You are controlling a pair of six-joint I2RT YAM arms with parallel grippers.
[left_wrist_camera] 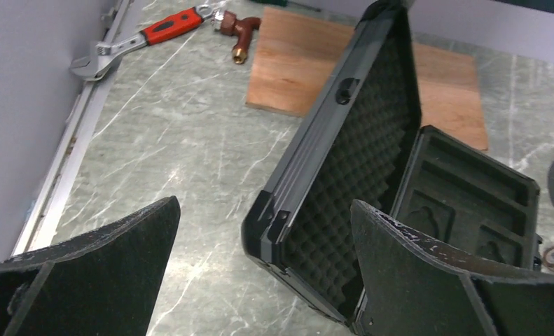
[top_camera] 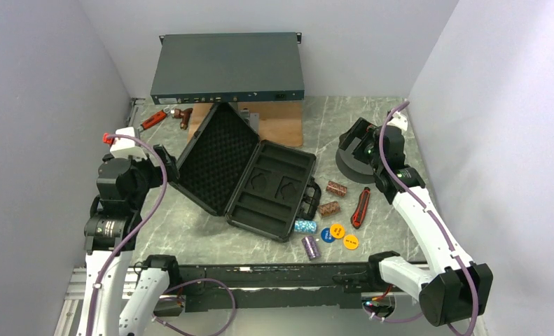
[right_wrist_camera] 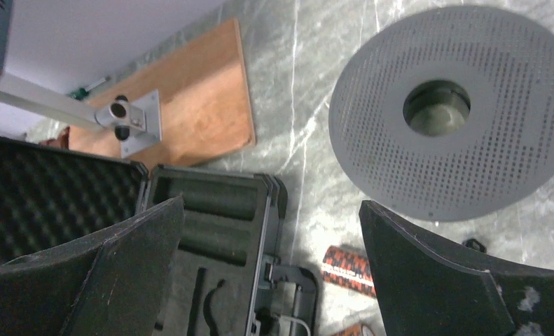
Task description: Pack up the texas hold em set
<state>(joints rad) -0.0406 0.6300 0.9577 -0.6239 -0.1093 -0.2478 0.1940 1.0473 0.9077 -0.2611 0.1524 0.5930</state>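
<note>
The case [top_camera: 270, 189] is lying centrally on the table [top_camera: 183, 231], chip rolls [top_camera: 328, 208] and discs [top_camera: 337, 231] sitting to its right, toward the near edge.

One black foam-lined hard case [top_camera: 214, 157]; four short chip rolls: two brown chip rolls [top_camera: 336, 188] [top_camera: 328, 208], one teal chip roll [top_camera: 305, 226], one purple chip roll [top_camera: 310, 246]; three discs: one blue disc [top_camera: 326, 234], one orange disc [top_camera: 337, 230], one yellow disc [top_camera: 351, 242]; one red-black handled tool [top_camera: 361, 208]; one grey rack unit [top_camera: 228, 66]; one red-handled wrench [top_camera: 153, 120]; one wooden board [top_camera: 281, 126]; one perforated grey plate [right_wrist_camera: 512, 140].
</note>
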